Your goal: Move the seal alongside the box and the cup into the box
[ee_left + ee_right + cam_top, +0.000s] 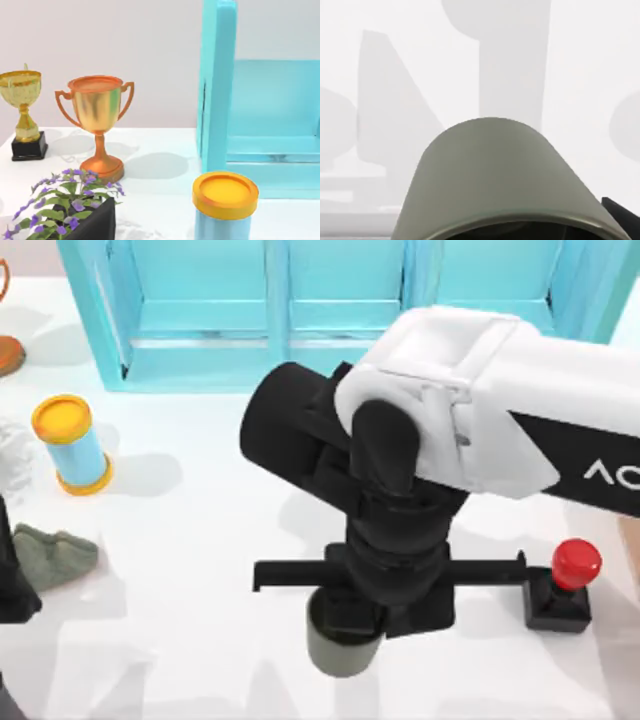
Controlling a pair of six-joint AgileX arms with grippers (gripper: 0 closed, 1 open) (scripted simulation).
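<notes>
The cup [343,645] sits at six o'clock on the white surface [200,540], held by the right tool [352,625], with the seal [565,585] at four o'clock.

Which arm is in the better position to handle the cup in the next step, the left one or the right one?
Right. Its hand is directly over the olive-green cup, near the front edge of the table; its wrist view shows the cup close up. The left arm sits parked at the left edge.
</notes>
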